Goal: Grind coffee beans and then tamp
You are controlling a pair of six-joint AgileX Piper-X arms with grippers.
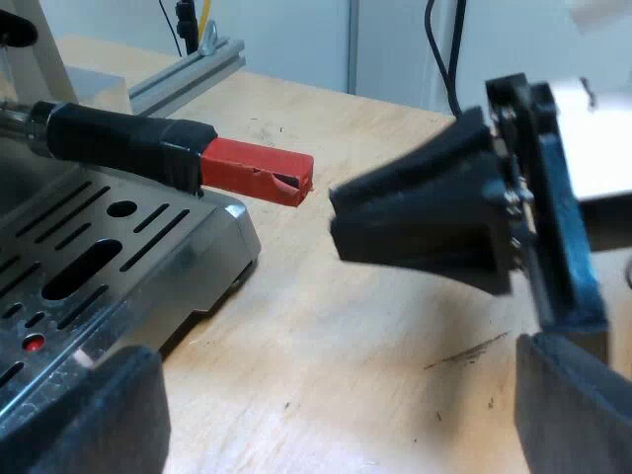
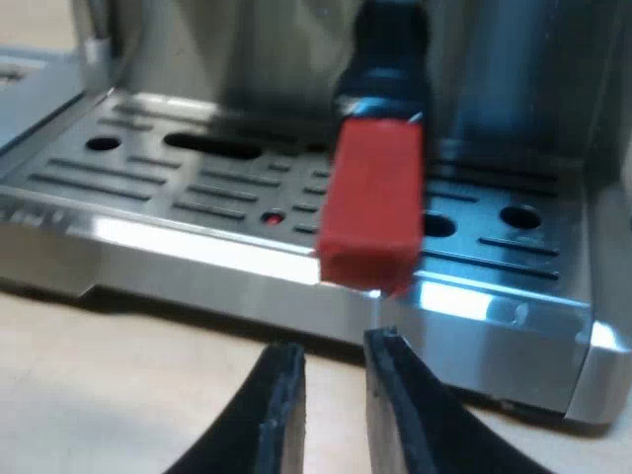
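At the espresso machine's (image 1: pixel 212 232) front, both my claws are empty, and the portafilter handle (image 1: pixel 118 138) sticks out above the drip tray (image 2: pixel 197 188).
My right gripper (image 2: pixel 334 348) sits just short of the handle's red end (image 2: pixel 370 207), pointed at it and not touching; its fingers (image 2: pixel 281 415) are almost together, with a slim gap between them and nothing in it; my left gripper (image 1: pixel 331 395) hangs over the wooden table (image 1: pixel 346 336) near the tray's corner, spread wide, gripping nothing; the red end juts past the tray's edge.
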